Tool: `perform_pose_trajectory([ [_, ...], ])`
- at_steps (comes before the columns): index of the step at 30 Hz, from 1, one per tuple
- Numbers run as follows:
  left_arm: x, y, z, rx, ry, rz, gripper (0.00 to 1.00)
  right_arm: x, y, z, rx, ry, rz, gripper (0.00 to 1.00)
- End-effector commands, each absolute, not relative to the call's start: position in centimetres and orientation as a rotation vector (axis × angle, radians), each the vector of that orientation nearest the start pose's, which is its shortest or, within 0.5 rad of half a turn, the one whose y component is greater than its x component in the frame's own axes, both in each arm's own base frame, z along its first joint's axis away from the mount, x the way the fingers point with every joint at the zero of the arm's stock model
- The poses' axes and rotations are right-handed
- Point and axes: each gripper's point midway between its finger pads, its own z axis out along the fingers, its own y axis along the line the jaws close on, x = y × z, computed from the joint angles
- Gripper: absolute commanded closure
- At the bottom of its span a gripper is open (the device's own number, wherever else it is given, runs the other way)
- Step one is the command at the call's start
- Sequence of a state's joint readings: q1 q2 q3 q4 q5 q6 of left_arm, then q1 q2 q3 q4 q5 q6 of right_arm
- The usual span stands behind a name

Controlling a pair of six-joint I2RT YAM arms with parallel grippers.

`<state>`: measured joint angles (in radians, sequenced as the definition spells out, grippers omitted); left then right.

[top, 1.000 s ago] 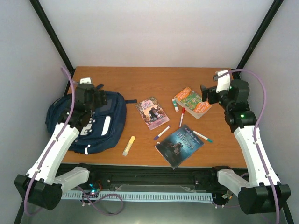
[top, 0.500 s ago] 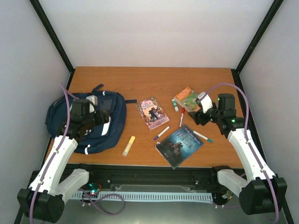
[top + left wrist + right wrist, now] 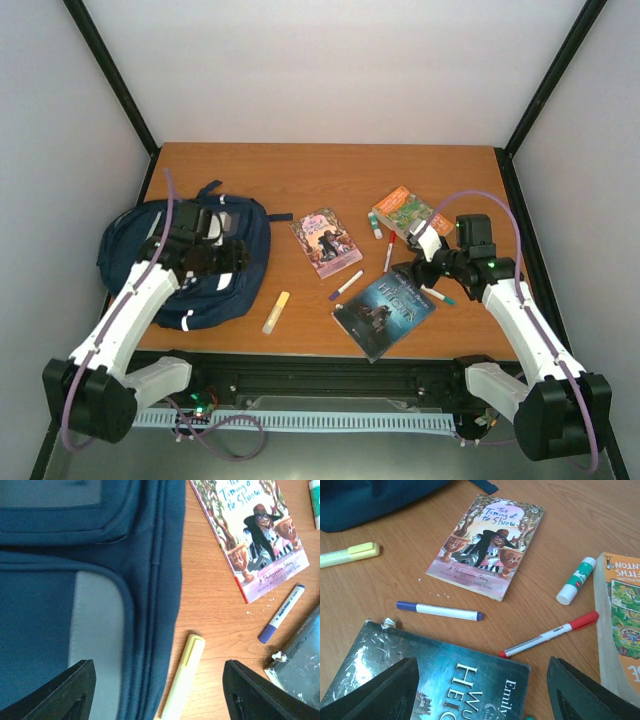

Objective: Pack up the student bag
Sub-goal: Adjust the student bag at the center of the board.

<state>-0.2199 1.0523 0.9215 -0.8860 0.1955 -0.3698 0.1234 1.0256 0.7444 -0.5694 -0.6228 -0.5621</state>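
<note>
The student bag [image 3: 185,262] is a navy backpack with grey patches, lying flat at the table's left. My left gripper [image 3: 226,258] hovers open over the bag's right edge. In the left wrist view its jaws [image 3: 157,692] span the bag's seam [image 3: 150,605] and a yellow highlighter [image 3: 182,677], holding nothing. My right gripper [image 3: 408,272] is open above the far corner of a dark teal book [image 3: 383,312]. In the right wrist view that book's cover [image 3: 435,680] lies below the open gripper [image 3: 482,692], apart from both fingers.
A pink paperback [image 3: 326,242] lies mid-table and an orange book [image 3: 410,215] at the far right. Loose around them are a purple marker [image 3: 346,285], a red pen [image 3: 389,252], a glue stick [image 3: 374,225], a teal pen [image 3: 437,295] and the yellow highlighter [image 3: 276,312].
Both arms have come down and inward. The left gripper moved from the bag's far top to its right edge; the right gripper went from beside the orange book to over the dark book.
</note>
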Motion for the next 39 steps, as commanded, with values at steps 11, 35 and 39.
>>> perform_pose_trajectory([
  [11, 29.4, -9.7, 13.8, 0.071, 2.789, 0.032, 0.29, 24.9, 14.7, 15.9, -1.107, 2.008, 0.602, 0.28],
  [35, 53.1, -20.4, 12.7, -0.048, 2.682, -0.281, 0.82, 24.5, 15.0, 16.2, -1.168, 1.974, 0.511, 0.34],
  [39, 51.3, -19.9, 16.8, -0.054, 2.637, -0.32, 0.24, 24.3, 15.1, 16.0, -1.173, 1.984, 0.529, 0.35],
])
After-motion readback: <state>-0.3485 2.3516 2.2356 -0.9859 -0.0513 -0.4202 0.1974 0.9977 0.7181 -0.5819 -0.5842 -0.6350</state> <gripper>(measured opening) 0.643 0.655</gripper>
